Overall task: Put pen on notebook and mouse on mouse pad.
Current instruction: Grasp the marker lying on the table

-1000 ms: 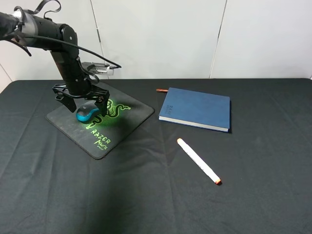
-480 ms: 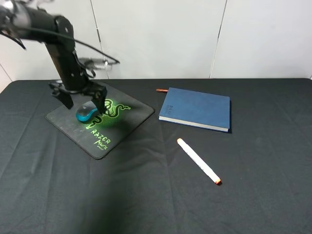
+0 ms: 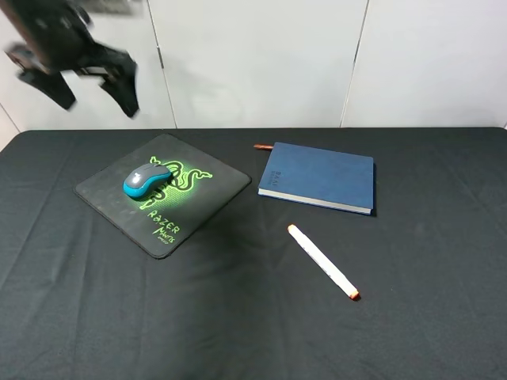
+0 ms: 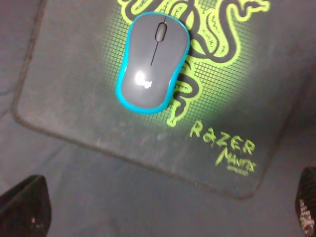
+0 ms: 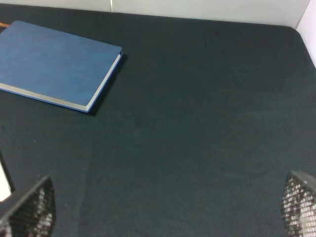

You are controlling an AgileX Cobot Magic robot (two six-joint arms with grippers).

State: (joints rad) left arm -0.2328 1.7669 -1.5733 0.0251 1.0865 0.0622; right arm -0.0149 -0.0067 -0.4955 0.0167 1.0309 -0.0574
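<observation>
The grey and teal mouse (image 3: pixel 146 178) rests on the black mouse pad (image 3: pixel 111 194), partly over its green logo. High above the pad's far left, my left gripper (image 3: pixel 93 91) hangs open, blurred and holding nothing. Its wrist view looks down on the mouse (image 4: pixel 152 61) and pad (image 4: pixel 74 79), with the gripper (image 4: pixel 165 207) spread wide. The blue notebook (image 3: pixel 317 176) lies to the right of the pad. The white pen (image 3: pixel 321 260) lies on the cloth in front of it. My right gripper (image 5: pixel 163 207) is open above bare cloth near the notebook (image 5: pixel 54 61).
A black cloth (image 3: pixel 238 317) covers the whole table. A reddish ribbon tab (image 3: pixel 261 146) sticks out at the notebook's far left corner. White wall panels stand behind the table. The right arm is outside the exterior view.
My left gripper stood around the mouse on the pad. It has since lifted up and to the left, leaving the mouse lying free on the pad. Pen and notebook have not moved.
</observation>
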